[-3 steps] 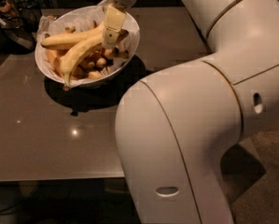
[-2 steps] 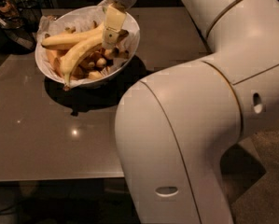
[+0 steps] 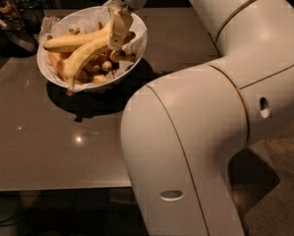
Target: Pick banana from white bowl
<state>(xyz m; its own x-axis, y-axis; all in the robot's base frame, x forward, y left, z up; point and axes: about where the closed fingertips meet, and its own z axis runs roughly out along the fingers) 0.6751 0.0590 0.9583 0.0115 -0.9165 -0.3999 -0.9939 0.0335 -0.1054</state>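
The white bowl (image 3: 134, 47), lined with crinkled paper, stands at the far left of the brown table. The banana (image 3: 83, 59), long and pale greenish-yellow, lies diagonally across it, its lower tip hanging over the bowl's front-left rim. A deeper-yellow banana (image 3: 70, 42) lies just behind it, and small stubby bananas (image 3: 100, 68) sit underneath. My gripper (image 3: 120, 29) reaches down from the top into the bowl's right half. It sits right at the upper ends of both long bananas and hides them.
My large white arm (image 3: 200, 132) fills the right and lower middle of the view. Dark kitchen items (image 3: 11, 21) stand at the top left beside the bowl. The table's front edge (image 3: 58, 187) runs across the lower left.
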